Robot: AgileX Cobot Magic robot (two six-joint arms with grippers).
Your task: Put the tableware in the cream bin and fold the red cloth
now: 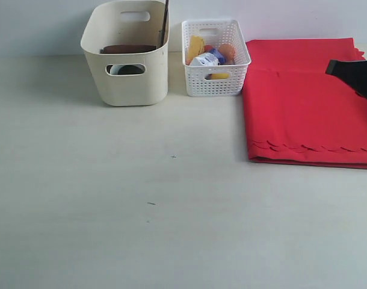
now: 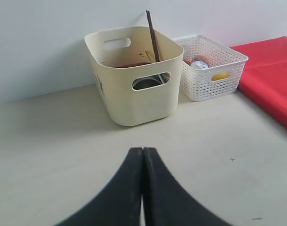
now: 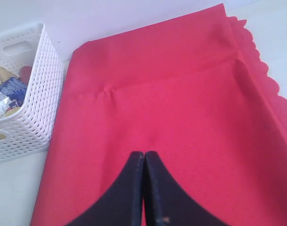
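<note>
Exterior: cream bin upper left on counter; red cloth flat at right, right gripper over its right edge.
L wrist: left gripper at bottom centre, tips pressed together, empty. Bin well above it, chopsticks poking out.
R wrist: gripper pinched closed, holding nothing, cloth spread behind it.

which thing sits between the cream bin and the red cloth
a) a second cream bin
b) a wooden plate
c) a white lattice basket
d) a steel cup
c, in the exterior view the white lattice basket stands just right of the cream bin, with the red cloth on its other side.
</note>
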